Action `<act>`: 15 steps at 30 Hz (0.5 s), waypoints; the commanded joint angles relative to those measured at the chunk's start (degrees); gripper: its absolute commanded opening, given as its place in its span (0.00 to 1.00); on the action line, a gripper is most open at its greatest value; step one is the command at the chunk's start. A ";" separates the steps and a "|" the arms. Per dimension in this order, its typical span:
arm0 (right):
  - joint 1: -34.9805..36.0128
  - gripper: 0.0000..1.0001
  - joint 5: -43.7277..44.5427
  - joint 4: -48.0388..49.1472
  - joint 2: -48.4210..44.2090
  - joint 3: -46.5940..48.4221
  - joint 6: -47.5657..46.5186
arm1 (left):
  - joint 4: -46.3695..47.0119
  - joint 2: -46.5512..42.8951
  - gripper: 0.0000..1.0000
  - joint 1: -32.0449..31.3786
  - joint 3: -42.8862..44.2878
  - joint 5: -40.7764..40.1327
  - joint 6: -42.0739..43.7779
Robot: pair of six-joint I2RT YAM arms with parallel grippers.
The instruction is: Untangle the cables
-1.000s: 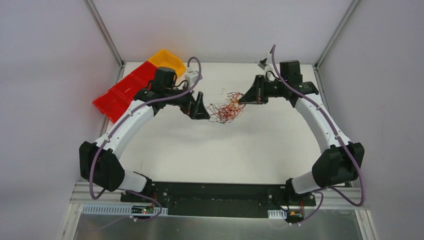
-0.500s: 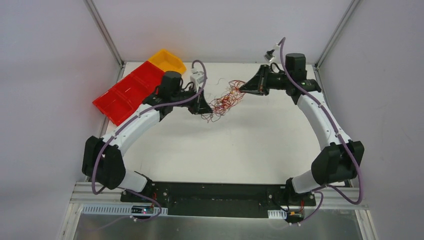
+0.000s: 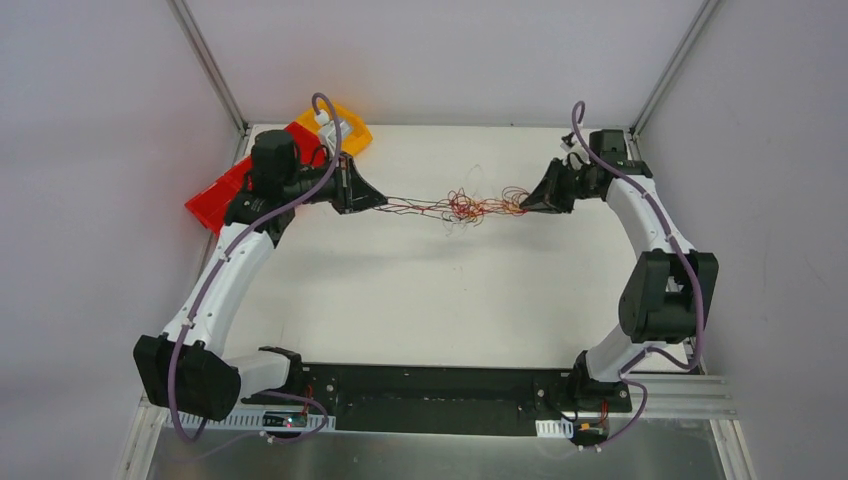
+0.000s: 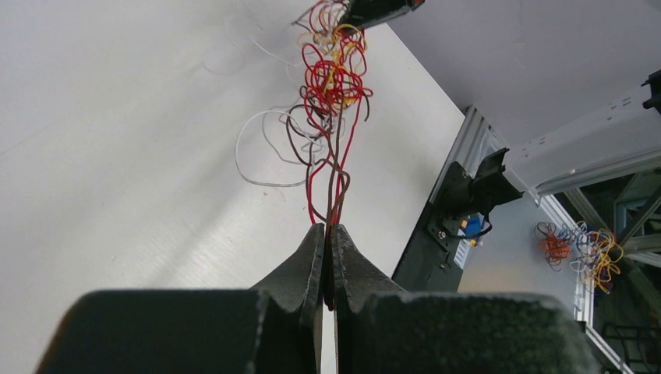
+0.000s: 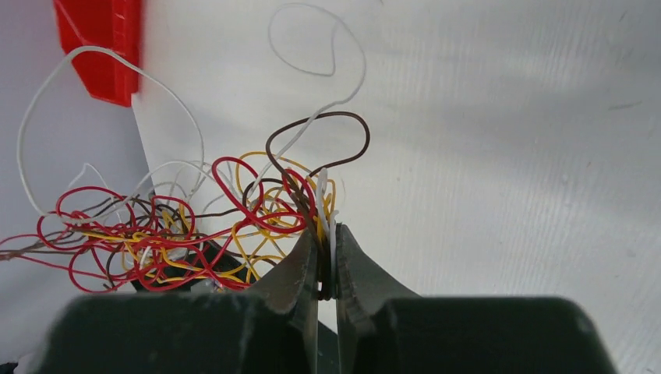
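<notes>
The cables [image 3: 465, 207] are thin red, yellow, brown and white wires, stretched in a line above the table between my two grippers. My left gripper [image 3: 381, 200] is shut on red and brown strands at the left end; the strands [image 4: 334, 187] run from its tips [image 4: 328, 231] up to the knot [image 4: 335, 74]. At the right end my right gripper [image 3: 523, 205] is shut on brown, white and yellow strands [image 5: 321, 204] beside its tips [image 5: 326, 234], with the curly tangle [image 5: 156, 238] hanging to the left.
Red bins [image 3: 232, 185] and a yellow bin [image 3: 348, 128] sit at the table's back left corner, right behind the left arm. A corner of a red bin [image 5: 97, 47] shows in the right wrist view. Another heap of wires [image 4: 581, 248] lies off the table.
The left gripper closed on the cables and moved left; the right gripper moved right. The balled tangle has been pulled out into a long thin line.
</notes>
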 commanded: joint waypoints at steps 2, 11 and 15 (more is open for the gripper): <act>-0.66 0.03 -1.62 -4.35 -0.13 -2.51 -5.81 | -3.97 -0.57 0.00 4.55 2.20 5.92 -0.88; 5.54 0.51 -1.29 -11.69 0.93 -4.69 -11.97 | -16.17 5.05 0.60 4.48 -6.93 1.50 11.43; 6.02 0.74 -1.32 -8.60 -0.76 -7.39 -10.26 | -11.27 9.33 0.99 -2.06 -7.35 -4.50 8.99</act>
